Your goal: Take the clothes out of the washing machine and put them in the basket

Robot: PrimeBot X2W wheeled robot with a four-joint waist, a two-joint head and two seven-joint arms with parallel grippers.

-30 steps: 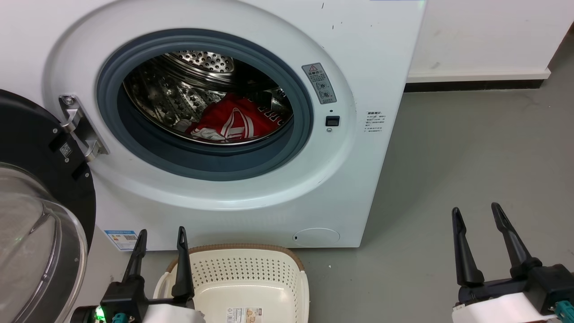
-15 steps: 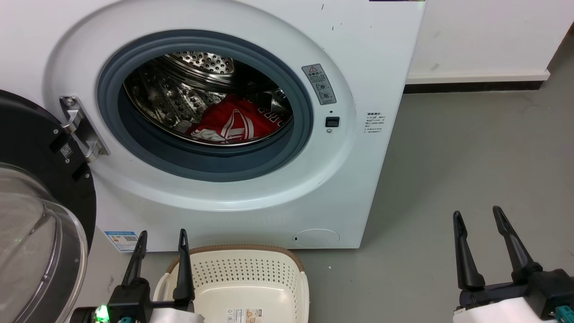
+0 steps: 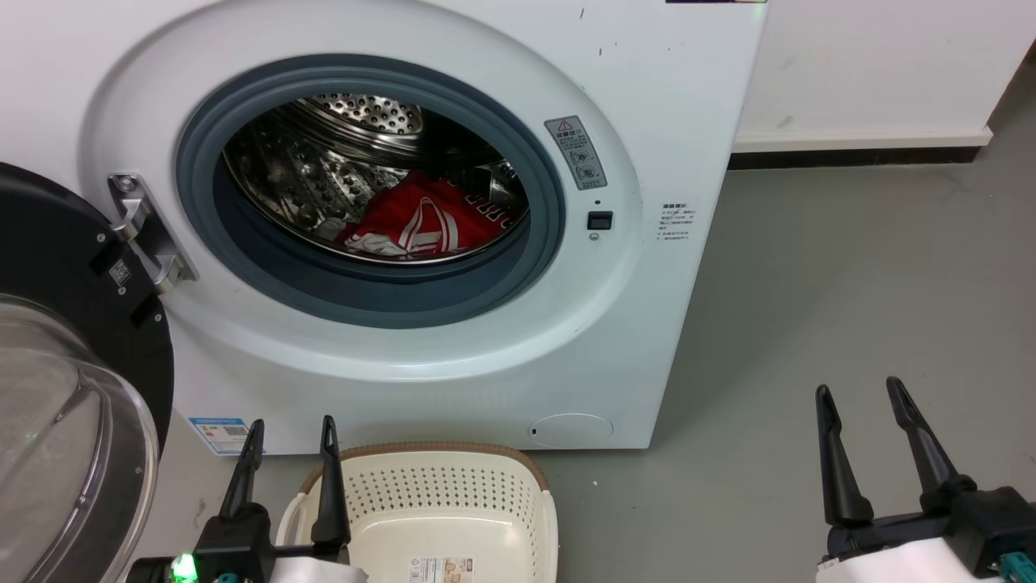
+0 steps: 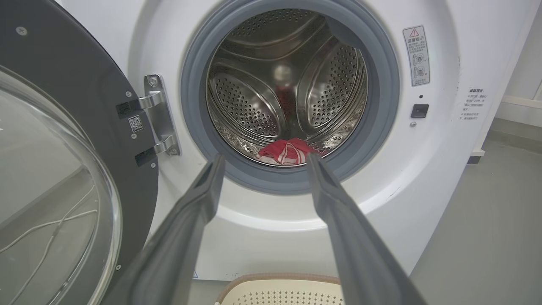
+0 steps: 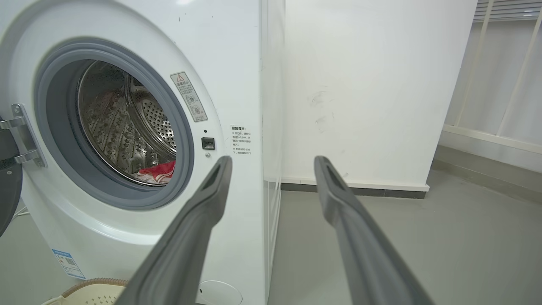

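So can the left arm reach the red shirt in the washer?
Probably yes: the door is swung open, the open left gripper points at the port, and nothing blocks the red jersey.

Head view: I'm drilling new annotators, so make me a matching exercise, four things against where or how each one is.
Things
1. clothes
2. basket
3. door
4. left pincer

Places and states
A. swung open at the left of the washing machine
B. fingers apart, holding nothing
C. on the floor in front of the washing machine
D. lying in the drum

Pairs: 1-D, 2-C, 3-A, 4-B
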